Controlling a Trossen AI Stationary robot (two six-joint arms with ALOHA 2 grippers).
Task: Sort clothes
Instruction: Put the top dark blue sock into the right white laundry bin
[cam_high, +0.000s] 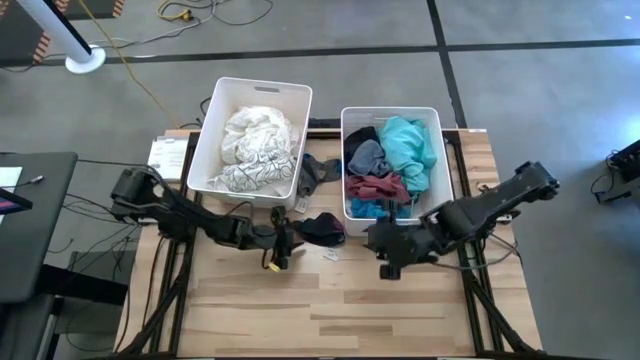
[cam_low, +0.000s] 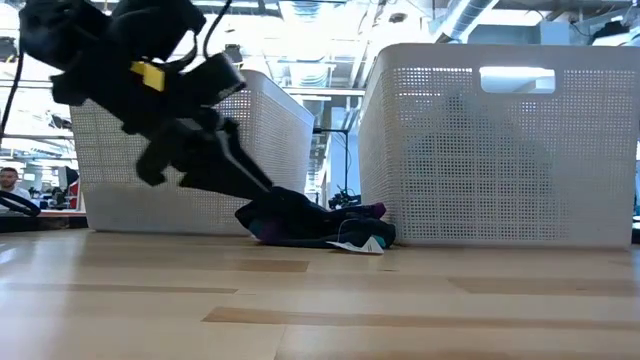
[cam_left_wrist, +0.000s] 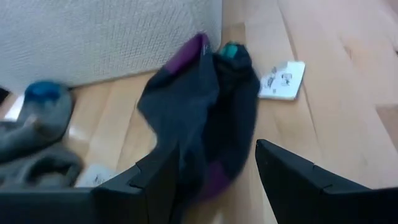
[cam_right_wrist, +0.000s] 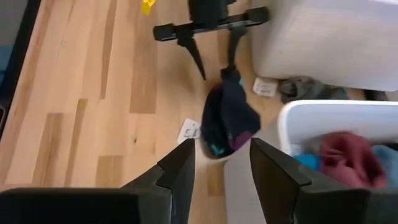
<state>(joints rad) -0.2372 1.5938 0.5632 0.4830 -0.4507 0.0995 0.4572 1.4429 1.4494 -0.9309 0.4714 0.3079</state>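
Clothes are split between two white bins at the table's far edge: the left bin (cam_high: 205, 150) holds white and cream garments (cam_high: 255, 145), the right bin (cam_high: 348, 165) holds teal, maroon and grey ones (cam_high: 395, 160). A dark sock with purple and teal trim (cam_high: 322, 229) lies on the wooden table (cam_high: 330, 310) at about 6 o'clock from the gap between the bins, with a small white tag (cam_high: 330, 256) just beside it. A grey garment (cam_high: 318, 172) sits in that gap, at 12 o'clock from the sock. The left gripper (cam_high: 292, 238) reaches in from 9 o'clock; the left wrist view shows its fingers spread with the sock's edge lying between them, and one finger touches the cloth, but whether the jaws actually pinch it I cannot tell. The right gripper (cam_high: 378, 240) hangs at 3 o'clock from the sock, near the right bin's front wall, its fingers parted and grasping nothing.
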